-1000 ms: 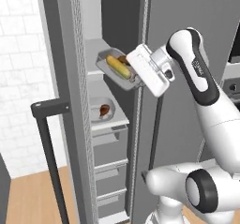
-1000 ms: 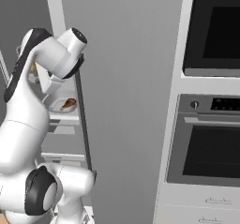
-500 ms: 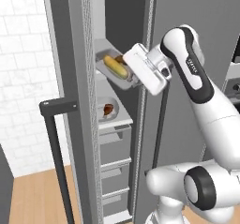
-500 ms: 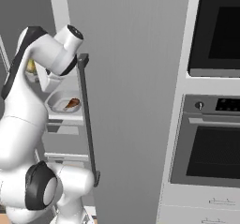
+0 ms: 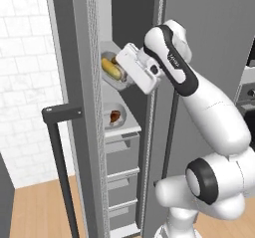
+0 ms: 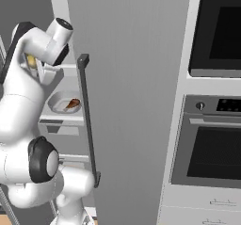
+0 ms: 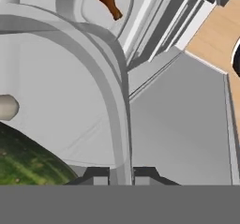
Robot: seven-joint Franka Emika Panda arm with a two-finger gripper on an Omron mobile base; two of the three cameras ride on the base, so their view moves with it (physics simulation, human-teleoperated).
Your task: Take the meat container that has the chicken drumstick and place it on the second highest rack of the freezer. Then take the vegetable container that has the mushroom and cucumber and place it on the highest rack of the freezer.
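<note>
The gripper (image 7: 121,177) was clamped on the rim of the vegetable container (image 5: 119,84), holding it tilted at the front edge of the freezer's (image 5: 122,127) top shelf — the cucumber (image 5: 111,68) lay inside. On the shelf below sat the meat container (image 5: 115,124) with the chicken drumstick (image 5: 115,116), near that shelf's front edge.

Freezer (image 5: 79,82): matt grey, smooth, metal-like.
Door handle (image 5: 62,152): matt black bar.
Vegetable tray (image 7: 70,101): smooth pale grey plastic look.
Cucumber (image 7: 28,160): mottled green, slightly rough skin.
Floor (image 5: 45,212): light wood.
</note>
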